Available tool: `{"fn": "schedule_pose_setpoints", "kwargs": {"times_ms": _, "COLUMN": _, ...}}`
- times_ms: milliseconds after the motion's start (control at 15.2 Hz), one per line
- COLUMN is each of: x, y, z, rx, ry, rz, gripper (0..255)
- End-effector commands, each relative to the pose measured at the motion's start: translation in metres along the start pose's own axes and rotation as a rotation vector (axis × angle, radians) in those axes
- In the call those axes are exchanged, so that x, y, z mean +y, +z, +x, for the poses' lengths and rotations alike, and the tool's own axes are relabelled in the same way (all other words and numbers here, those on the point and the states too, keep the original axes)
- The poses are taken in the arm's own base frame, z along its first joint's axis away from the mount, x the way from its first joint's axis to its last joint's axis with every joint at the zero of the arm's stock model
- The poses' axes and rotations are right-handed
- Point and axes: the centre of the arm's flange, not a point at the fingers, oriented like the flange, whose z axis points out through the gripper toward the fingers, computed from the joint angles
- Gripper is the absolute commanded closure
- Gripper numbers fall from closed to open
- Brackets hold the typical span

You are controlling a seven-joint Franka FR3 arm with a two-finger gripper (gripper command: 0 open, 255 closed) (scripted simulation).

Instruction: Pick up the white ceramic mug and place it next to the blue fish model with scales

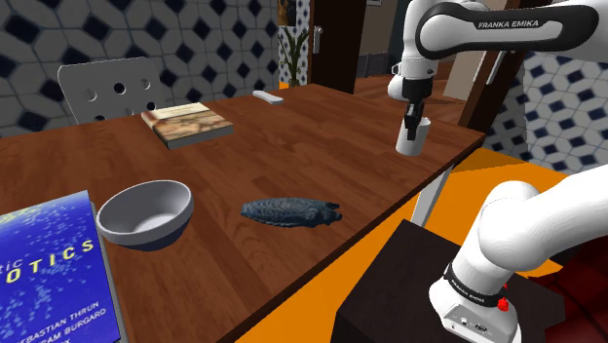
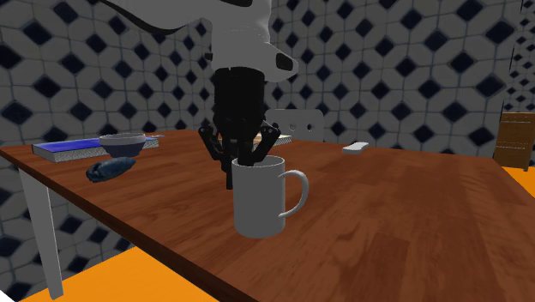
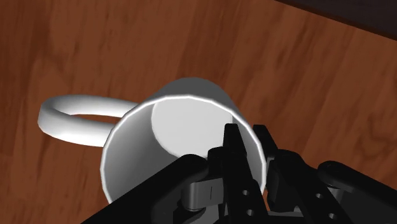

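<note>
Mug [image 3: 178,121] upright; tool [image 3: 249,143] pinches rim, one finger inside.

shoulder view, wooden tabletop [image 1: 322,146]: grey round bowl [image 1: 145,213] left of blue scaled fish model [image 1: 289,210]; brown flat book [image 1: 187,124] behind them; white handled mug [image 1: 411,136] well apart, right.

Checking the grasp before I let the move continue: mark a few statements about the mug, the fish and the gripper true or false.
1. The gripper clasps the white mug by its rim, one finger inside, one outside. True.
2. The white mug lies on its side. False: it is upright, opening upward.
3. The blue fish model lies inside the grey bowl. False: it lies on the table beside the bowl.
4. The white mug is next to the blue fish model. False: they are well apart.
5. The fingers grip the rim away from the handle. True.
</note>
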Motion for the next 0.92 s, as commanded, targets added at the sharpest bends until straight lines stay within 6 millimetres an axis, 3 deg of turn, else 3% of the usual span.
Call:
{"fn": "schedule_pose_setpoints", "kwargs": {"times_ms": 0, "x": 0.0, "y": 0.0, "z": 0.0, "rx": 0.0, "ry": 0.0, "rz": 0.0, "gripper": 255}}
{"fn": "schedule_pose_setpoints", "kwargs": {"times_ms": 858, "x": 0.002, "y": -0.062, "z": -0.011, "rx": 0.0, "ry": 0.0, "rz": 0.0, "gripper": 255}}
